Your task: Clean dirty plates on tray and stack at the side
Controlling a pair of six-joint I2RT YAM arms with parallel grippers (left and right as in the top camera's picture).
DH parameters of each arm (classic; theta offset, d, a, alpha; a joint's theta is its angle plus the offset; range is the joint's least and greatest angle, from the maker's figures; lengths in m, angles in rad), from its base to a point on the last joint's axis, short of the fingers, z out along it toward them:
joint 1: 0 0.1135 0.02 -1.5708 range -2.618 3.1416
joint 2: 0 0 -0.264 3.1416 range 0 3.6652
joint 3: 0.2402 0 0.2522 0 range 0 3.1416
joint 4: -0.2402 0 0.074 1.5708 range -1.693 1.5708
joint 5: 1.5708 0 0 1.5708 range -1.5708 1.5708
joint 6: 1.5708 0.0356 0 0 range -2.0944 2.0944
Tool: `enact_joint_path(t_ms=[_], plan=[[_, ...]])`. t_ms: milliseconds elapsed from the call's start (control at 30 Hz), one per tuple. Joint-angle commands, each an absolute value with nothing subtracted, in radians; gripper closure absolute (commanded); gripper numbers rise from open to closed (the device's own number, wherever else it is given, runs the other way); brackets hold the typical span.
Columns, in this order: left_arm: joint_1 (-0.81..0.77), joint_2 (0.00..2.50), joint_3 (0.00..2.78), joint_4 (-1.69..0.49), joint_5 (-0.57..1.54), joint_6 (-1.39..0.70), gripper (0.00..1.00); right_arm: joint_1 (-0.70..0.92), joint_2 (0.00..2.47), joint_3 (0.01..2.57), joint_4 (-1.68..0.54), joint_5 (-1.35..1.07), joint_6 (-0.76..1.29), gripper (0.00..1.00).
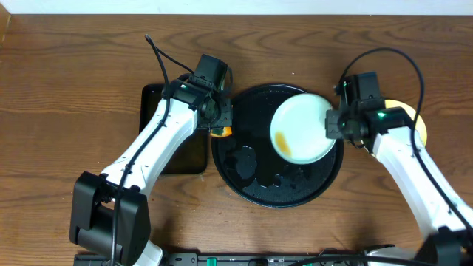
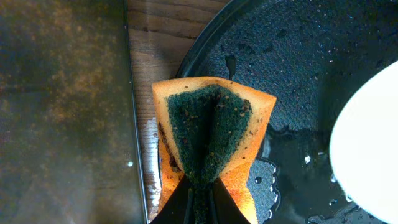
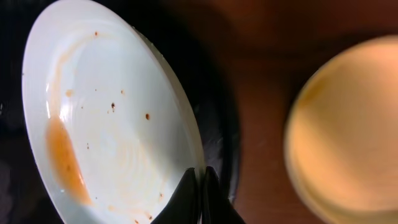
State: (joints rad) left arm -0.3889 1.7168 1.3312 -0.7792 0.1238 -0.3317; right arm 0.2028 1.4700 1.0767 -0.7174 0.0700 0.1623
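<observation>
Right gripper (image 3: 200, 177) pinches the white plate (image 1: 299, 125) by its right edge, tilted over the tray (image 1: 255, 185). Sauce smear on it, so not scrubbed yet imo. Left gripper (image 2: 200, 186) squeezes the folded sponge (image 2: 211, 130) at the tray's left rim. Yellow plate (image 3: 342, 124) sits right of the tray, prob done. 3rd plate not visible.

A brown wooden desk (image 1: 66, 89) with long plank grain fills the view, and a white strip (image 1: 295, 6) runs along its far edge. A glossy rectangular black tray (image 1: 188, 159) lies flat left of centre, faintly speckled and partly hidden. Just past its right edge, an orange-yellow foam sponge (image 2: 211, 134) is pinched into a fold, its dark green scouring face creased inward and flecked brown.
</observation>
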Motion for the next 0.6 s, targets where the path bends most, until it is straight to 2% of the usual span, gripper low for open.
enact_joint_path(t_ms=[0,267,400,567], plan=[[-0.386,1.718,1.331,-0.78,0.107,-0.315,0.93,0.284,1.42,1.1,-0.686,0.252,0.046,0.99],[-0.386,1.718,1.331,-0.778,0.107,-0.315,0.92,0.555,1.414,1.1,-0.649,0.58,0.021,0.99],[-0.386,1.718,1.331,-0.777,0.107,-0.315,0.93,0.751,1.414,1.1,-0.603,0.88,0.021,0.99],[-0.386,1.718,1.331,-0.777,0.107,-0.315,0.92,0.841,1.414,1.1,-0.551,1.033,0.021,0.99]])
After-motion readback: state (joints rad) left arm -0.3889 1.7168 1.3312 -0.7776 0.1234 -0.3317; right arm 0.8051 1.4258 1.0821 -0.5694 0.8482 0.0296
